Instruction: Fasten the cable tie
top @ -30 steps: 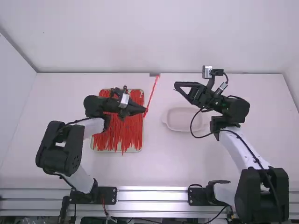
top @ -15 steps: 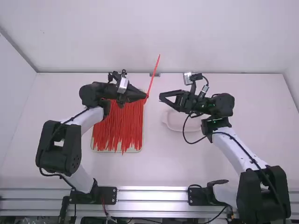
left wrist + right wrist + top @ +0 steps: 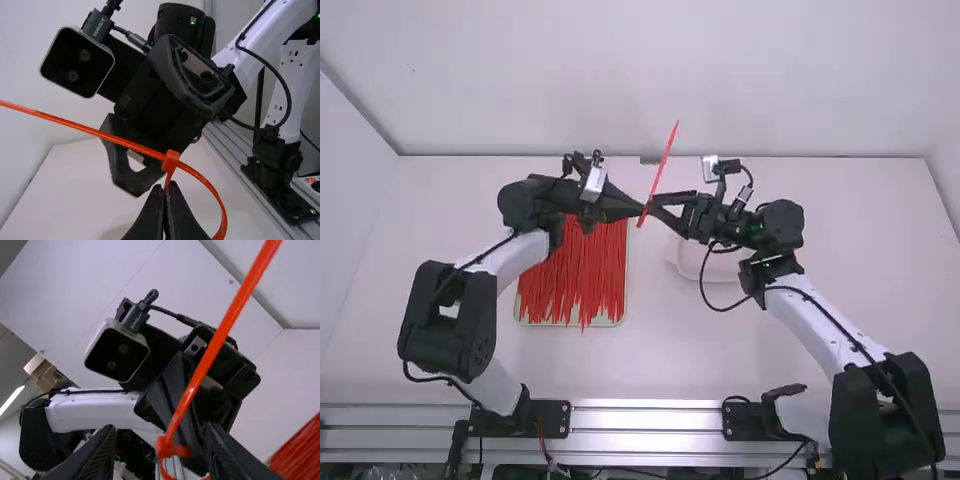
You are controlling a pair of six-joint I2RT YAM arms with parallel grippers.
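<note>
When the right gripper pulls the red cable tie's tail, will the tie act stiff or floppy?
Probably springy, not floppy: the free tail of the cable tie stands straight, held only near its head by the left gripper. It likely bends without breaking, as its strap curves smoothly in the left wrist view. Thin and light, it may twist in the jaws.

The thin red cable tie hangs in mid-air, tilted, tail pointing up, a small loop at its head.
</note>
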